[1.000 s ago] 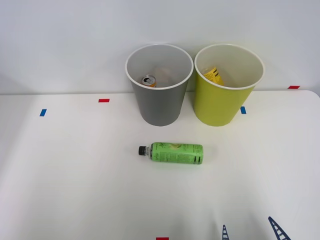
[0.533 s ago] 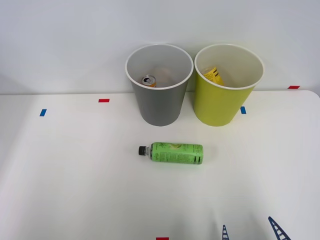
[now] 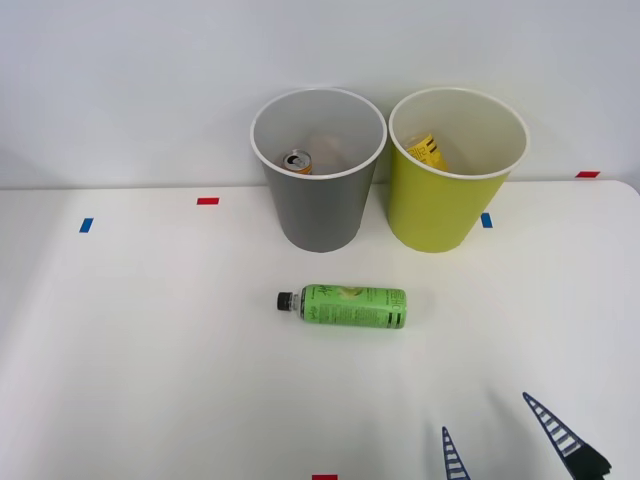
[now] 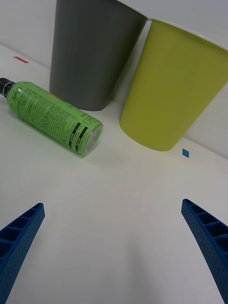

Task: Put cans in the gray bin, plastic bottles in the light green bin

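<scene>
Front view: I see the can (image 3: pixel 297 161) already lying inside the gray bin (image 3: pixel 318 215), so I judge that half of the sort done. The light green bin (image 3: pixel 445 208) beside it holds a yellow-labelled item (image 3: pixel 425 150) whose kind I cannot tell. The plastic bottle (image 3: pixel 345 306) lies on its side on the white table (image 3: pixel 150 350), in front of both bins and apart from them, its black cap toward my left; it is what I have left to move. My right gripper (image 3: pixel 505 440) enters at the lower right, fingers spread wide and holding nothing. Against the frame a second ago, its fingers reach farther into the picture; bottle, can and bins lie as before.

Right wrist view: the bottle (image 4: pixel 52 116) rests ahead of my open fingers (image 4: pixel 21 237), its base just in front of the gray bin (image 4: pixel 90 52), with the light green bin (image 4: pixel 173 88) alongside. Nothing sits between the fingers.
</scene>
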Motion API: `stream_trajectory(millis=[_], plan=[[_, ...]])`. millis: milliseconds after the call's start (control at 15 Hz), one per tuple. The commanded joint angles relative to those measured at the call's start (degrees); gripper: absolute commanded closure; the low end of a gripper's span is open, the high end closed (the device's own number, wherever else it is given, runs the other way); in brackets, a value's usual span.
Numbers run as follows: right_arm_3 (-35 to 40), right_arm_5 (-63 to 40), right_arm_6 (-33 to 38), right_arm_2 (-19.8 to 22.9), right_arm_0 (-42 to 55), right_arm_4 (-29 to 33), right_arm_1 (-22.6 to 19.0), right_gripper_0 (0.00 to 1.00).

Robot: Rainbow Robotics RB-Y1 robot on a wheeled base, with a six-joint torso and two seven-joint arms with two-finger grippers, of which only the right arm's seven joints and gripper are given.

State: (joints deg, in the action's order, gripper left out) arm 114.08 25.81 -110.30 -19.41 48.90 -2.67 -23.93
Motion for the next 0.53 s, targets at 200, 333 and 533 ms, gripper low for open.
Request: stream_trajectory(millis=[200, 333, 533], plan=[[16.44, -28.97, 2.46, -1.77, -10.05, -1.81, -14.65, 0.00], [16.61, -33.63, 6.50, -4.32, -16.47, -2.43, -17.55, 0.00], [16.61, -38.91, 8.52, -8.02, -25.43, -2.61, -21.24, 0.00]])
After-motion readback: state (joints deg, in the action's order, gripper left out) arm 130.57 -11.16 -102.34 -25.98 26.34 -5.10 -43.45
